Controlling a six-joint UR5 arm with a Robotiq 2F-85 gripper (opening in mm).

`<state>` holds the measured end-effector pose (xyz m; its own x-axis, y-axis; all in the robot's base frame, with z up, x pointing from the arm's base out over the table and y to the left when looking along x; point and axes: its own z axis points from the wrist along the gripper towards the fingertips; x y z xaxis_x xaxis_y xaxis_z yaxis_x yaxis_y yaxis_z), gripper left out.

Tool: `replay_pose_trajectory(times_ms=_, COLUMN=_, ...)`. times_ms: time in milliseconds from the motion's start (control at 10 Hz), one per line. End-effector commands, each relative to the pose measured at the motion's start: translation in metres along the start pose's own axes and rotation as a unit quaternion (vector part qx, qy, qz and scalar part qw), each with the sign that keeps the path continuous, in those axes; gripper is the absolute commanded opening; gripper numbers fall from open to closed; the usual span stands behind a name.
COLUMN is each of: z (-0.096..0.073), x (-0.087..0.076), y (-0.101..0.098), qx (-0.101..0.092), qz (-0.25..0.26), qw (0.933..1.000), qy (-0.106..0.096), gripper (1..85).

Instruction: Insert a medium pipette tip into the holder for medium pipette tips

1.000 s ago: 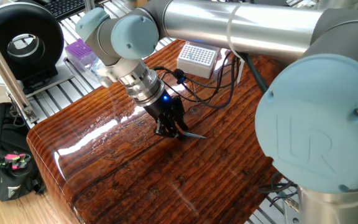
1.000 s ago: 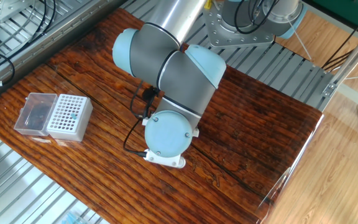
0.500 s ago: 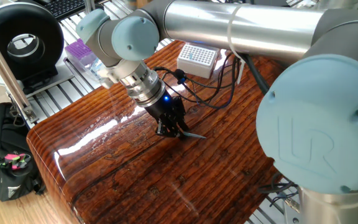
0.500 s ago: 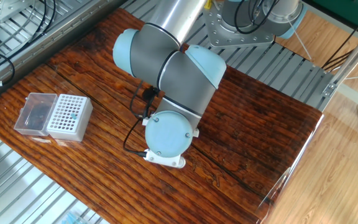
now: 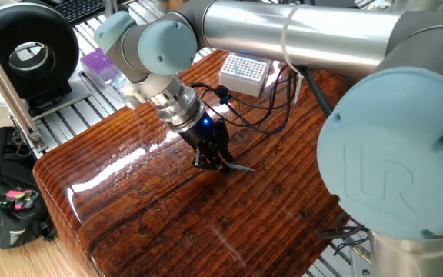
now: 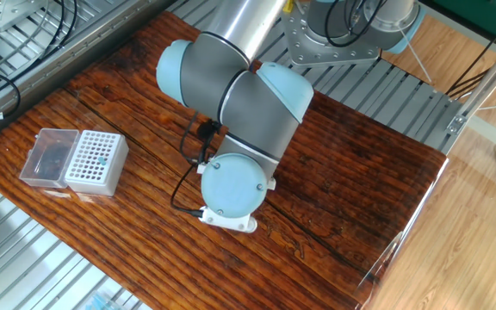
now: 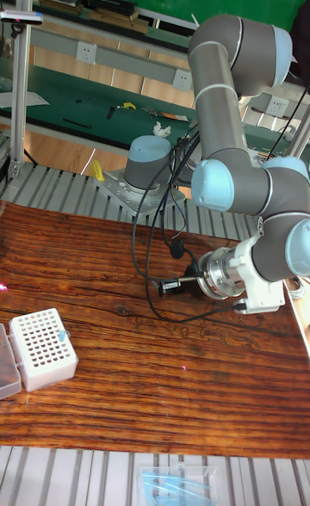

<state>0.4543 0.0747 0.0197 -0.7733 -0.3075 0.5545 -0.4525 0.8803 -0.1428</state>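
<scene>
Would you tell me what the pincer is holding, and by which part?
The pincer is shut on the medium pipette tip at its wider end, narrow end pointing outward, low over the table.

From where I stand, the only lettering I can make out is the raised "UR" logo moulded into the round pale blue plastic cap of the big arm joint [image 5: 394, 165], down at about four o'clock in one fixed view. The same sort of round pale blue cap [image 6: 228, 189] faces the other fixed camera, but any mark on it is too faint to read. Nothing else carries legible text.
</scene>
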Motion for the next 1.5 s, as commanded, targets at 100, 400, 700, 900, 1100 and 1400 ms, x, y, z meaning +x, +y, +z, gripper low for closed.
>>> replay_pose_trajectory(times_ms=100, z=-0.025, x=0.009, y=-0.005, qx=-0.039, qz=-0.018, qw=0.9973, qy=-0.059, gripper=1.0)
replay_pose_trajectory(times_ms=400, z=-0.052, x=0.021, y=-0.015, qx=-0.052, qz=-0.013, qw=0.9916, qy=-0.118, gripper=2.0)
replay_pose_trajectory(times_ms=700, z=-0.07, x=0.05, y=0.006, qx=-0.06, qz=-0.006, qw=0.9912, qy=-0.118, gripper=1.7)
replay_pose_trajectory(times_ms=900, z=-0.069, x=0.05, y=0.003, qx=-0.052, qz=-0.014, qw=0.9907, qy=-0.125, gripper=1.0)
replay_pose_trajectory(times_ms=1100, z=-0.068, x=0.051, y=-0.004, qx=-0.039, qz=-0.012, qw=0.9915, qy=-0.124, gripper=1.0)
replay_pose_trajectory(times_ms=1400, z=-0.071, x=0.042, y=0.003, qx=-0.052, qz=-0.012, qw=0.9884, qy=-0.142, gripper=1.0)
